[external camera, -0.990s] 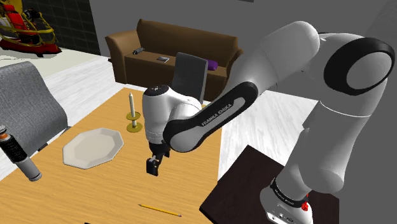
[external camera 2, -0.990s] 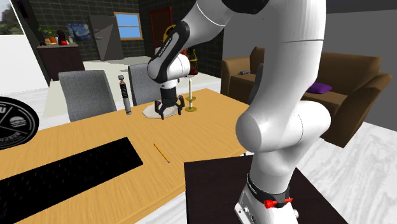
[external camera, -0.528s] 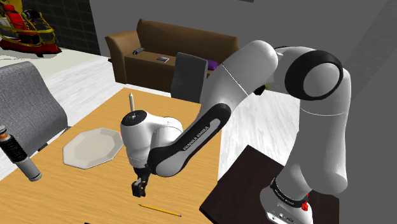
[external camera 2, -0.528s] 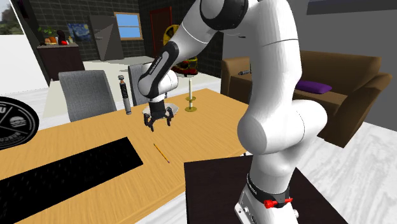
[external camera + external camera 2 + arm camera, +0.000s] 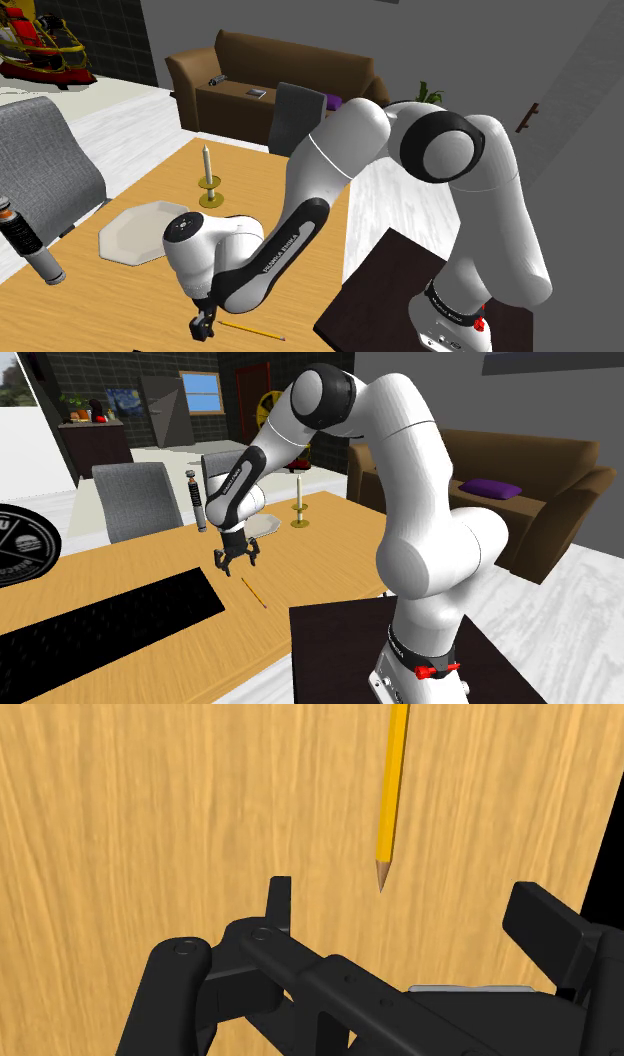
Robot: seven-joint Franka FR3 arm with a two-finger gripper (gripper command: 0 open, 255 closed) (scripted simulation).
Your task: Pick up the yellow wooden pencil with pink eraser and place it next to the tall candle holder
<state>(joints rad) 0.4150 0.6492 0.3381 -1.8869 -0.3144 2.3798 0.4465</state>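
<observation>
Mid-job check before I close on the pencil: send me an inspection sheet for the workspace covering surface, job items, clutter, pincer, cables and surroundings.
Surface: wooden table, with a black mat lying on it.
Job's things: yellow pencil flat on the table, not gripped; candle holder upright with a candle in it, well away from the pencil.
Clutter: white octagonal plate beside the candle holder; dark cylinder standing near the table edge.
Pincer: the pincer is open, low over the table at the pencil's pointed end, holding nothing.
Cables: nothing seen.
Surroundings: grey chair, brown sofa, dark stand.
</observation>
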